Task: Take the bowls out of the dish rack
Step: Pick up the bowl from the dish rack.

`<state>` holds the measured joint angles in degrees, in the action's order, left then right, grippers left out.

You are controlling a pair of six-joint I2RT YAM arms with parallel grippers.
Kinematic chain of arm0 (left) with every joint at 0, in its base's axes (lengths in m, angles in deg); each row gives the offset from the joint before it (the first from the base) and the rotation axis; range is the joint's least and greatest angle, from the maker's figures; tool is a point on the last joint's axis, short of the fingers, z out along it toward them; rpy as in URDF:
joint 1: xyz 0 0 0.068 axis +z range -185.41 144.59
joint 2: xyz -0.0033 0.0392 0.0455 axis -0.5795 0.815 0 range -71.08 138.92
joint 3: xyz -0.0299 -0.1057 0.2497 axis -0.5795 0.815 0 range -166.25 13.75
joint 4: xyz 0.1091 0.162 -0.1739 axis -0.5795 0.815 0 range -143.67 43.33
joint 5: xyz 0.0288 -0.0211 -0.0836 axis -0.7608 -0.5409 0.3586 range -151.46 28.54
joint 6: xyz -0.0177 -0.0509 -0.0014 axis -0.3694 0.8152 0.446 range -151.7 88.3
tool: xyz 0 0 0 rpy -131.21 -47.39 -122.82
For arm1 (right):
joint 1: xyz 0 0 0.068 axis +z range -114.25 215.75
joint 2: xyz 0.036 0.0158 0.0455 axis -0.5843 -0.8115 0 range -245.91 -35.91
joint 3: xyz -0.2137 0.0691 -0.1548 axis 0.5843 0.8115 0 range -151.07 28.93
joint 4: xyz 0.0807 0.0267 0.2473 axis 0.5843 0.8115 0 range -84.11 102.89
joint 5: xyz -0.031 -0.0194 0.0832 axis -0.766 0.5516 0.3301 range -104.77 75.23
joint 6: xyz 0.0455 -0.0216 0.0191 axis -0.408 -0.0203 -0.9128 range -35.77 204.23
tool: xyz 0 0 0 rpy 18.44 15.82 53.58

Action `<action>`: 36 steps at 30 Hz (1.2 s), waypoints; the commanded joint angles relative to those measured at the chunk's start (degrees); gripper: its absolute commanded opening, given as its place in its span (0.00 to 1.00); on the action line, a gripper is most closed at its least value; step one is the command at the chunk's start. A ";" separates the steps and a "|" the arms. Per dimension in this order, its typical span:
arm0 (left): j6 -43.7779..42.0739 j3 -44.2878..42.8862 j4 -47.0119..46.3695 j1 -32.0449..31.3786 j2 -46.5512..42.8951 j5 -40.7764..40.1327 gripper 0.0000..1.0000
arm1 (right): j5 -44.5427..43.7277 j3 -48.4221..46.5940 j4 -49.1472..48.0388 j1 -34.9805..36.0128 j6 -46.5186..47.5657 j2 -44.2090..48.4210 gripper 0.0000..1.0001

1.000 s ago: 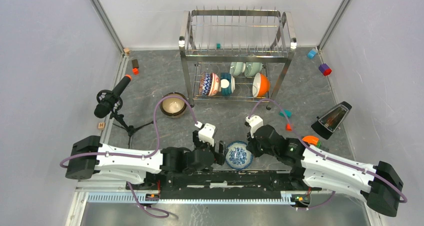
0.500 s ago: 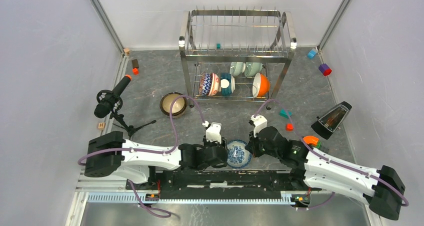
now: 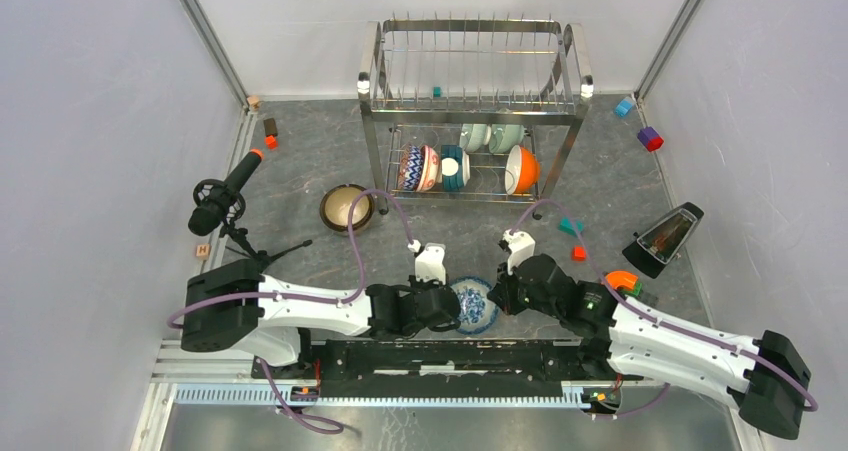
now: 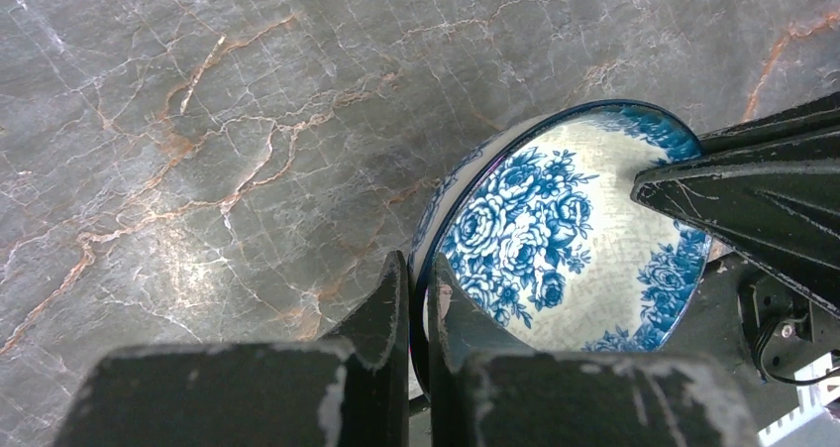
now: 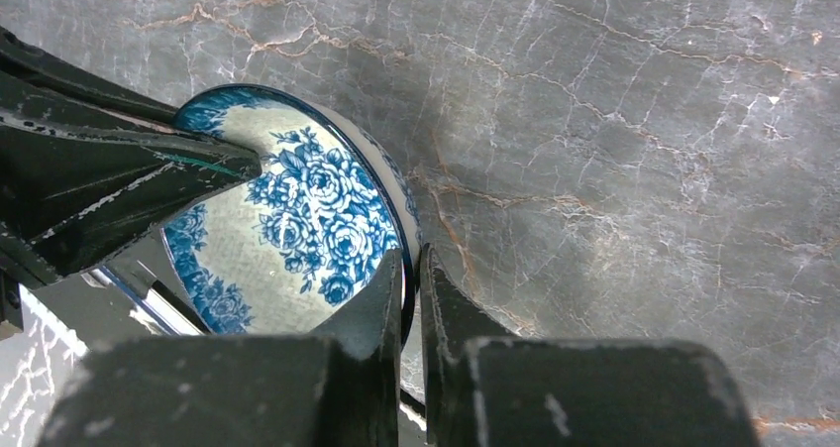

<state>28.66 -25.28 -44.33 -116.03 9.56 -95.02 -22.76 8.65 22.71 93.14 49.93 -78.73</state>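
Observation:
A blue-and-white bowl (image 3: 476,306) hangs tilted near the table's front edge, between both grippers. My left gripper (image 3: 452,308) is shut on its left rim; in the left wrist view the fingertips (image 4: 418,264) pinch the rim of the bowl (image 4: 575,229). My right gripper (image 3: 497,299) is on the opposite rim, its jaws (image 5: 413,259) close around the edge of the bowl (image 5: 287,219). The dish rack (image 3: 470,117) stands at the back, with a red patterned bowl (image 3: 418,167), two pale green bowls (image 3: 476,136) and an orange bowl (image 3: 522,169) on its lower tier. A brown bowl (image 3: 347,208) sits on the table.
A microphone on a tripod (image 3: 225,196) stands at the left. A black metronome (image 3: 662,236) is at the right. Small coloured blocks (image 3: 650,138) lie scattered at the right and by the rack's right leg (image 3: 570,226). Cables loop over both arms.
My left arm slid right to the bowl and its gripper closed on the rim. The bowl now tilts more steeply. The right gripper stayed on its rim.

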 commanded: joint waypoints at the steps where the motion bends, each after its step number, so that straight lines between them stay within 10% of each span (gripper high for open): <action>1: -2.00 -2.90 -1.88 -0.94 0.30 0.87 0.02 | -1.46 -2.93 0.00 -0.02 2.98 -1.47 0.17; 9: -0.77 -4.20 -3.66 -0.93 2.41 2.44 0.02 | -3.70 -2.09 2.08 0.00 4.09 -3.03 0.34; 18: -0.80 -5.09 -3.71 -0.91 2.20 2.27 0.03 | -5.37 -1.26 2.82 -0.05 4.26 -3.06 0.00; 29: -2.97 -1.84 -6.26 -0.93 -3.45 4.18 0.94 | -15.96 -9.91 14.90 0.01 6.58 -0.21 0.00; 36: -4.01 1.03 -3.26 -0.88 -9.88 1.11 1.00 | -26.93 -17.82 24.68 -1.44 6.29 -0.88 0.00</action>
<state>26.78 -26.57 -47.83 -116.80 4.22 -90.96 -40.40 -2.95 42.77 92.96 56.29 -79.72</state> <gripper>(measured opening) 0.993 0.025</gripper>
